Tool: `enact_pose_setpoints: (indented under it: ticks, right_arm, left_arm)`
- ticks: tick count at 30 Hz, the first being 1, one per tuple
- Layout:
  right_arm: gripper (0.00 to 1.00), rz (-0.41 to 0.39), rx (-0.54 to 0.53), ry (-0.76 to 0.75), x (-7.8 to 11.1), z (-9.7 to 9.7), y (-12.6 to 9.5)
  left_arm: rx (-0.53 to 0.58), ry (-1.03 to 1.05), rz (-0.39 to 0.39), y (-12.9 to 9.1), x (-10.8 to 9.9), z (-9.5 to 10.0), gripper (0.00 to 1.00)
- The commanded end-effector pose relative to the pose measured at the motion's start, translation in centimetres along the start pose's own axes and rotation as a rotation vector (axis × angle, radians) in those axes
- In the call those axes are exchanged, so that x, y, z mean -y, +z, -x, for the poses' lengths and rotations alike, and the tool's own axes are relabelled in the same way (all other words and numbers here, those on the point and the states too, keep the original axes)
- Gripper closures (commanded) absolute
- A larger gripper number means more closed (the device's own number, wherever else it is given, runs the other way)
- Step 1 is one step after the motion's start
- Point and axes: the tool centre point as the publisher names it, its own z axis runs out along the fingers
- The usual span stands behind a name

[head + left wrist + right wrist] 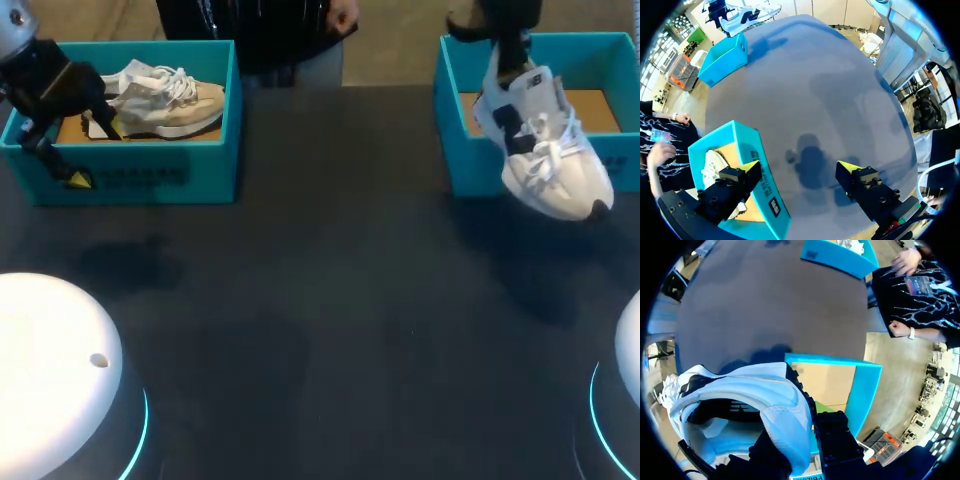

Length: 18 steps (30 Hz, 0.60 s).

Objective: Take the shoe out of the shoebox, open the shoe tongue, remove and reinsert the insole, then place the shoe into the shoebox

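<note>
The right arm's fingers (832,432) are clenched on the heel of the white shoe (545,150). The shoe hangs toe-down over the near wall of the right shoebox (468,165), not yet on the surface (330,300). It would be best to carry it nearer, clear of that wall, then lower it sole-flat with the tongue facing up. The left arm's fingers (747,172) are released, straddling a wall of the left shoebox (215,150), which holds a beige shoe (170,100).

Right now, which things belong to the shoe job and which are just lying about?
Job: white shoe, held up by the right end effector; right box.
Lying by, probably: beige shoe, inside the left box; nothing grips either.
</note>
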Motion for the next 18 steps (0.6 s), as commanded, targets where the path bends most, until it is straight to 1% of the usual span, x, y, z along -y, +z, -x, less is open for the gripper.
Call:
enact_pose_setpoints:
  ticks: [1, 4, 18]
  right_arm:
    - [1.00, 0.066, 0.001, 0.004, 1.34, 0.10, -0.49]
    - [1.00, 0.081, -0.024, 0.050, 1.72, 0.21, -0.17]
    - [1.00, 0.081, -0.024, 0.050, 1.72, 0.21, -0.17]
  left_arm:
    - [-0.002, 0.001, 0.003, -0.05, -0.03, -0.02, 0.00]
    - [-0.002, 0.001, 0.003, -0.05, -0.03, -0.02, 0.00]
    - [-0.002, 0.001, 0.003, -0.05, -0.03, -0.02, 0.00]
